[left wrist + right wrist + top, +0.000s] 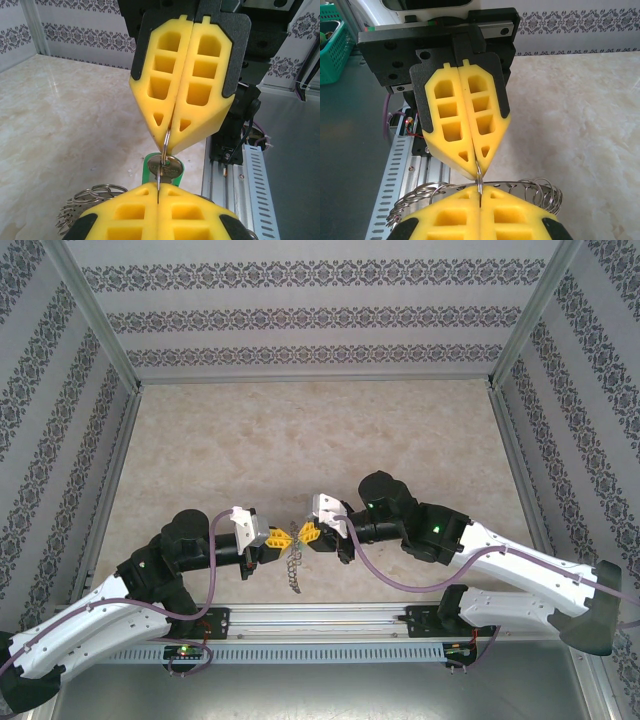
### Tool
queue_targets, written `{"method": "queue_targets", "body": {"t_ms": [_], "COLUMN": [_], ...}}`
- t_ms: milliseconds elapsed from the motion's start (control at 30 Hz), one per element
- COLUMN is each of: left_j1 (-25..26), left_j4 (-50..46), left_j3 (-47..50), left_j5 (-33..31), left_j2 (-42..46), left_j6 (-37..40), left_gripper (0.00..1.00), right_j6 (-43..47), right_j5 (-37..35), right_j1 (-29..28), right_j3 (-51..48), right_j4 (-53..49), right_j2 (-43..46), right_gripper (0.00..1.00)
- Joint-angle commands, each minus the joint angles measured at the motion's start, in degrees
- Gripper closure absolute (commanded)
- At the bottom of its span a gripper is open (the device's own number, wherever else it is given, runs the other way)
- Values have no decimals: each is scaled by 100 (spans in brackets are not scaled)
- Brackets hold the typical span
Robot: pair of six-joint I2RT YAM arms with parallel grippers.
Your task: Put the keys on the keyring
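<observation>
My two grippers meet tip to tip high over the table, the left gripper (283, 537) and the right gripper (303, 534), both shut. In the left wrist view my left gripper (159, 192) and the facing right gripper (169, 145) pinch the same thin wire loop (165, 142). The key (172, 167), silver disc on a green head, hangs threaded on that loop. The keyring (292, 575) dangles below the tips. Its flat band and wire loops (530, 190) run between my right gripper (480, 192) and the left gripper (477, 170). More of its loops (90, 195) show beside my left fingers.
The slotted aluminium rail (320, 625) holding the arm bases runs well below the grippers, close beside them in the left wrist view (250, 175). Marble tabletop (320, 440) stretches behind, ringed by patterned walls and frame posts. A green basket (332, 45) stands off the table.
</observation>
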State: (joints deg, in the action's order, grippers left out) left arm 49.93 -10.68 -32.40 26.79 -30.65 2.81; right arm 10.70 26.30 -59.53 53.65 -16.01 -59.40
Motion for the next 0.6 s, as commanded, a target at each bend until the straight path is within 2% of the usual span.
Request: {"method": "queue_targets", "body": {"t_ms": [0, 567], "left_j1": [69, 69], "left_j4": [384, 382], "left_j3": [-73, -72], "left_j5": [58, 53], "left_j2": [86, 99], "left_j6": [106, 110], "left_gripper": [100, 100], "right_j6": [-16, -27], "right_j5": [-36, 15], "right_j1": [-58, -59], "right_j3": [67, 66], "right_j4": [118, 160], "right_j2": [40, -41], "right_gripper": [100, 100]}}
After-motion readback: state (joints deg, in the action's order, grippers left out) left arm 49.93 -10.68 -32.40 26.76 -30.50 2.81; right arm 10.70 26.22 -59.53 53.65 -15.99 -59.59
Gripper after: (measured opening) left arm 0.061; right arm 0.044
